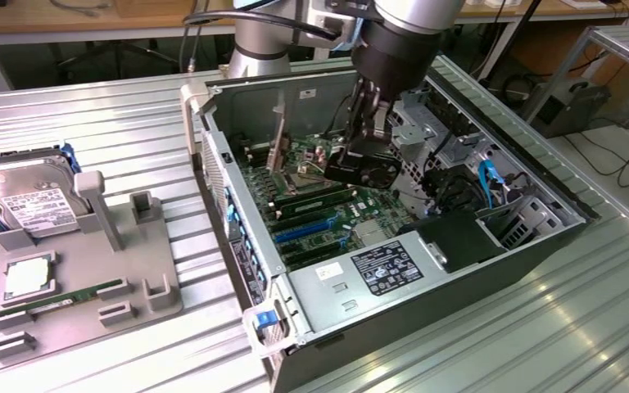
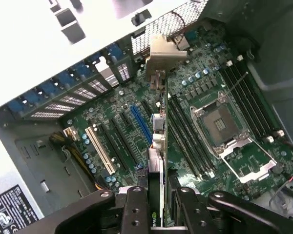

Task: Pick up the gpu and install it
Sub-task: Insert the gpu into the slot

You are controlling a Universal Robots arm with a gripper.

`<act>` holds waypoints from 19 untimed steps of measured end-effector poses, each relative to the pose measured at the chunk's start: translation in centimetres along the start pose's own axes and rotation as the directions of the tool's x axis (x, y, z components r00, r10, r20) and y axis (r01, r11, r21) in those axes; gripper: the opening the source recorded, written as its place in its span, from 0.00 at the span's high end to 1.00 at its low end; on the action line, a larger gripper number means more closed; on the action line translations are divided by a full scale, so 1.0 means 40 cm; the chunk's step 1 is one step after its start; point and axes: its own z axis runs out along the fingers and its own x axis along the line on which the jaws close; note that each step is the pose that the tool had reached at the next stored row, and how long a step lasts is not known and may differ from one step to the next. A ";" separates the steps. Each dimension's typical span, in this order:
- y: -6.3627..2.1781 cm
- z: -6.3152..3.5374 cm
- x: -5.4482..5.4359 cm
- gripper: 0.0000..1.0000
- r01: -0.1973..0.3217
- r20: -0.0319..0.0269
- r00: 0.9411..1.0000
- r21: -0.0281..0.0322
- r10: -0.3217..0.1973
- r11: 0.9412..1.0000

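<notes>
Wrist view: fingers [image 2: 136, 209] clamped on gpu [image 2: 157, 161] | exterior view: hard drive [image 1: 25, 201] beside computer case [image 1: 214, 155]

The motherboard [image 2: 185, 126] is dark green, with one blue slot [image 2: 140, 126] and one cream-white slot [image 2: 100, 150] among black ones. Over it the gpu [image 2: 157, 170] shows a green edge and a silver bracket [image 2: 163, 56]. The gripper [image 2: 158, 212] is black. Beside the motherboard, the power supply [image 1: 331, 286] is silver with a black label [image 1: 386, 266]. Well apart from the motherboard, a grey tray [image 1: 128, 270] carries a silver hard drive [image 1: 3, 180] with a white sticker [image 1: 39, 209].
</notes>
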 end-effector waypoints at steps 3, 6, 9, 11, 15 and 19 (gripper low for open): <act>0.000 0.002 0.000 0.74 0.103 -0.008 0.995 -0.001 -0.103 0.995; -0.001 0.009 0.000 0.74 0.208 -0.015 0.978 0.000 -0.208 0.978; -0.001 0.016 0.000 0.74 0.285 -0.021 0.958 -0.001 -0.285 0.959; -0.002 0.022 0.000 0.74 0.334 -0.025 0.942 -0.003 -0.334 0.942; -0.002 0.031 0.000 0.74 0.393 -0.029 0.919 -0.005 -0.393 0.920; 0.004 0.047 -0.004 0.74 0.439 -0.032 0.898 -0.005 -0.438 0.899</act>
